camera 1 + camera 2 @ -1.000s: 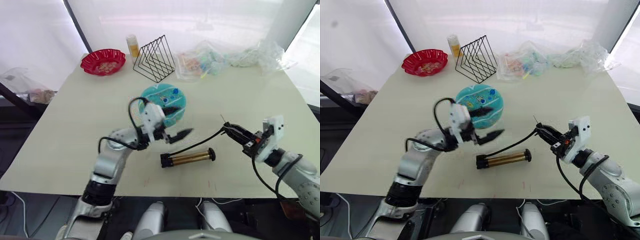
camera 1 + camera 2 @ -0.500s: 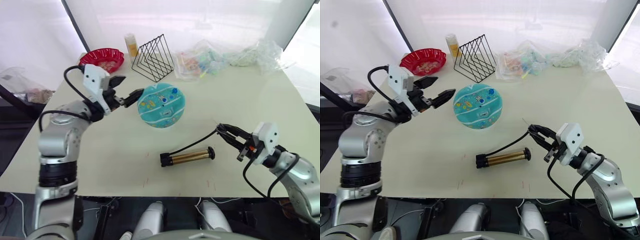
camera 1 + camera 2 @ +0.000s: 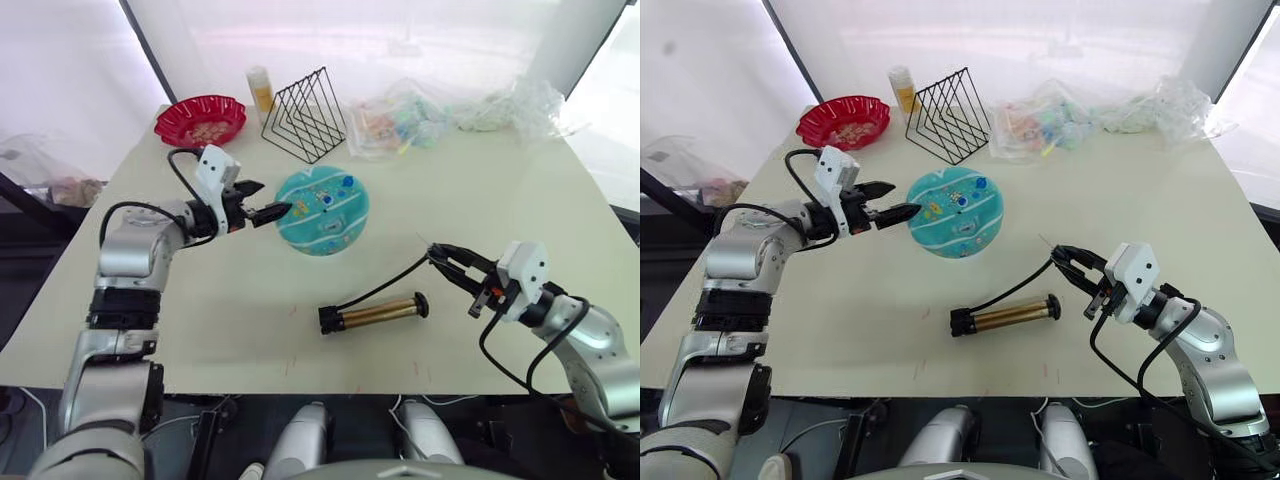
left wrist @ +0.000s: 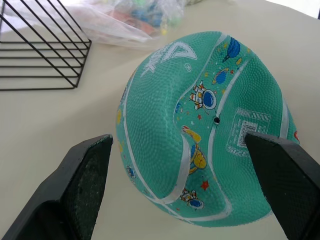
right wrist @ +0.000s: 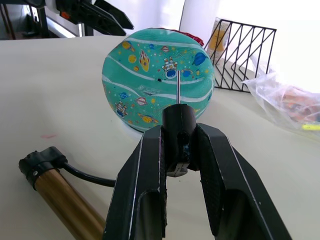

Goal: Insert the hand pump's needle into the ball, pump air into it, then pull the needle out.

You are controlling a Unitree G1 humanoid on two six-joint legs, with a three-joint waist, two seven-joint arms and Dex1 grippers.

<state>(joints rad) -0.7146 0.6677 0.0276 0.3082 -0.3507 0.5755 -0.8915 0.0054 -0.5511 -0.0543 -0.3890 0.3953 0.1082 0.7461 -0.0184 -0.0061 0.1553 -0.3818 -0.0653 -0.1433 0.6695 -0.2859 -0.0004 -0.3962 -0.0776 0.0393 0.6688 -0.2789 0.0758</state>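
While right gripper [image 5: 177, 150] clamps needle [image 5: 178, 87] (left gripper [image 3: 262, 203] spread), ball [image 3: 322, 210] lies beyond.

The ball [image 3: 322, 210] is sitting mid-table [image 3: 560, 200], with my left gripper [image 3: 266, 201] hovering at its left side. The hand pump [image 3: 375, 313] is lying nearer the front edge; its hose is running right to the needle [image 5: 178, 86] in my right gripper [image 3: 452, 263]. The bowl [image 3: 200, 120], wire rack [image 3: 305, 115] and bags [image 3: 450, 115] are lining the far edge.

teal white-striped ball [image 3: 322, 211], brass-gold hand pump [image 3: 374, 314].
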